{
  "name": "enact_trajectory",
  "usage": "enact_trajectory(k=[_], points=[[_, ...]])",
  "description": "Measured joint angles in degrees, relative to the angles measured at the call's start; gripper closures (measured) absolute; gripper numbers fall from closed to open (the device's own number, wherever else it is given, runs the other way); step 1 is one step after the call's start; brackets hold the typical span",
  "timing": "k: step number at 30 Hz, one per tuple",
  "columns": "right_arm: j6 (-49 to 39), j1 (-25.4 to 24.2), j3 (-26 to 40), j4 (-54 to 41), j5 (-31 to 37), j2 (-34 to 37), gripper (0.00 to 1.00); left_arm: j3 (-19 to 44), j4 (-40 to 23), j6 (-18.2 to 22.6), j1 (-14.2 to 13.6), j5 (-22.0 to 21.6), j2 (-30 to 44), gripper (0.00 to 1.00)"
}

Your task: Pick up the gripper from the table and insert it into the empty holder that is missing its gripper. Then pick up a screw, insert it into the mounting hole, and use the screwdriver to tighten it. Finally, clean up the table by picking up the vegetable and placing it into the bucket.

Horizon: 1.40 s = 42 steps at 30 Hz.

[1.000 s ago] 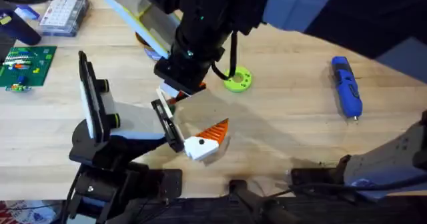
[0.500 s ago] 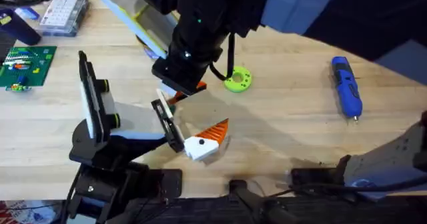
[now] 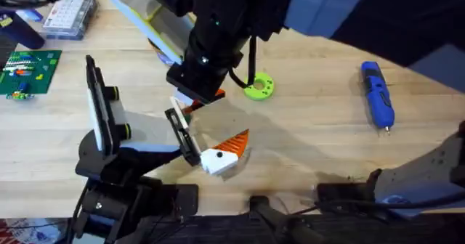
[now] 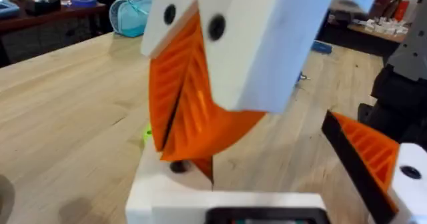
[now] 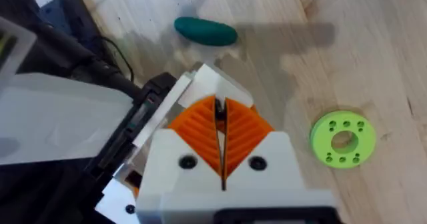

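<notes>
right gripper point(image 5: 219, 114): pads shut together, empty, over holder point(image 3: 182, 136) | loose gripper point(image 3: 221, 155): on holder, at its end, wedge pointing away from holder

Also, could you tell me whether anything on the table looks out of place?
Possibly: the gripper sits at an angle against the end of the holder, and I cannot tell whether it is seated. Nothing looks spilled or damaged.

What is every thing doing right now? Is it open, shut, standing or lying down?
right gripper: shut
gripper: on the holder, at its end
holder: upright
screwdriver: lying flat on the table
vegetable: lying on the table
green ring: lying flat
</notes>
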State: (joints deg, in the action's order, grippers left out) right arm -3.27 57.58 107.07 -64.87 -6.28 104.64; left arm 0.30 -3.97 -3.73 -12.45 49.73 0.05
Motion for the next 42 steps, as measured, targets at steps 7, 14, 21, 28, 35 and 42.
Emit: enact_trajectory(k=[7, 14, 21, 28, 35, 42], points=[[0.0, 0.4, 0.0, -1.0, -0.1, 0.0, 0.992, 0.0, 0.0, 0.0, 0.0, 0.0, 0.0, 0.011], [0.0, 0.7, 0.0, -1.0, -0.1, 0.1, 0.992, 0.0, 0.0, 0.0, 0.0, 0.0, 0.0, 0.011], [0.0, 0.7, 0.0, -0.4, -0.2, 0.1, 0.992, 0.0, 0.0, 0.0, 0.0, 0.0, 0.0, 0.01], [0.0, 0.7, 0.0, -0.3, -0.2, 0.5, 0.992, 0.0, 0.0, -0.8, 0.0, -0.2, 0.0, 0.01], [0.0, 0.7, 0.0, -0.3, -0.2, 0.5, 0.992, 0.0, 0.0, -0.9, 0.0, -0.2, 0.0, 0.011], [0.0, 0.7, 0.0, -0.3, -0.2, 0.5, 0.992, 0.0, 0.0, -1.0, 0.0, -0.2, 0.0, 0.01]])
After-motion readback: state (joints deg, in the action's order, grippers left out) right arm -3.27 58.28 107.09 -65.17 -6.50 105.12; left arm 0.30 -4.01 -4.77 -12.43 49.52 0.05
